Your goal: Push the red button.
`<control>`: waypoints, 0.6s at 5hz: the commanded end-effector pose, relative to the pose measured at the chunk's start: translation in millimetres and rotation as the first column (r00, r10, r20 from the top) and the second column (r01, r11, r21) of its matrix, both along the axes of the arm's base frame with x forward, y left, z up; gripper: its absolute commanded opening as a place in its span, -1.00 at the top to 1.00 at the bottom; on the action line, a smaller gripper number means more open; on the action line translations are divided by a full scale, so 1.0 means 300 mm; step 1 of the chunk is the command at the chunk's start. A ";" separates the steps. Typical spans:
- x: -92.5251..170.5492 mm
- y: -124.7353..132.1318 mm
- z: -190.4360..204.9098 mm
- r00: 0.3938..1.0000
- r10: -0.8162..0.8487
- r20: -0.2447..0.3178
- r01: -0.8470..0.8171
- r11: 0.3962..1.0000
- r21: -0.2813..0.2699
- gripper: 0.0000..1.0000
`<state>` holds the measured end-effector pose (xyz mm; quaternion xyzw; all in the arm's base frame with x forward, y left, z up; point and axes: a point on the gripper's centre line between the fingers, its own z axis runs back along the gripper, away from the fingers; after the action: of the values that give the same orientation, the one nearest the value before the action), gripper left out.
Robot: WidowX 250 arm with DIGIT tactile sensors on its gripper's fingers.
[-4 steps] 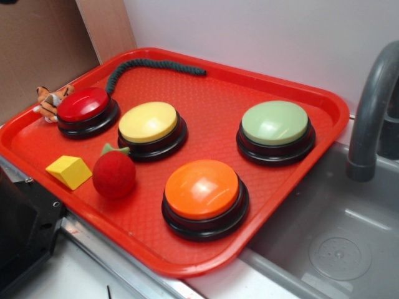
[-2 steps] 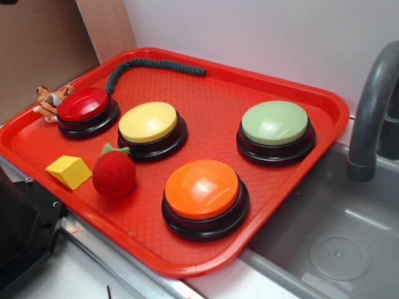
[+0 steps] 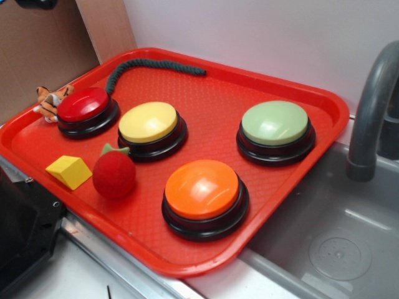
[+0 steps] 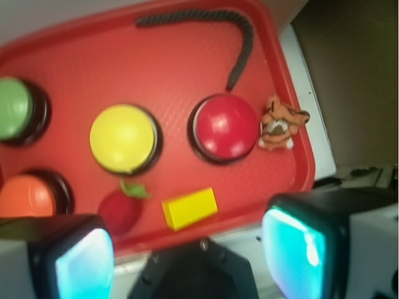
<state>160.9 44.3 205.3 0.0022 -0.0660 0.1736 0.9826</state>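
The red button [image 3: 84, 104] sits at the back left of the red tray [image 3: 218, 87], its glossy dark red cap on a black ring. From the wrist view the red button [image 4: 225, 126] lies well ahead of and below my gripper [image 4: 190, 255]. The two cyan pads [image 4: 296, 249] stand wide apart with nothing between them, so the gripper is open. It hovers over the tray's near edge, touching nothing. Only a dark piece of the arm [image 3: 37, 3] shows at the exterior view's top left edge.
Yellow [image 3: 148, 121], green [image 3: 275, 123] and orange [image 3: 201, 188] buttons share the tray with a fuzzy red ball [image 3: 114, 175], a yellow block [image 3: 68, 170] and a dark rope [image 3: 153, 65]. A toy tiger [image 3: 50, 99] lies beside the red button. A faucet [image 3: 374, 106] and sink [image 3: 324, 237] are on the right.
A dark piece of the arm has come into view at the top left edge of the exterior view. Nothing on the tray has moved.
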 end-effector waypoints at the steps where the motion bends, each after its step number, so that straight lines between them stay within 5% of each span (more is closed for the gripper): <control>1: 0.073 0.145 -0.202 0.917 0.389 0.093 -0.392 0.920 0.024 -1.00; 3: 0.140 0.161 -0.379 0.927 0.373 0.030 -0.374 0.926 0.045 -1.00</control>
<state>206.2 87.6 81.1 0.0358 -0.0582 0.3566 0.9318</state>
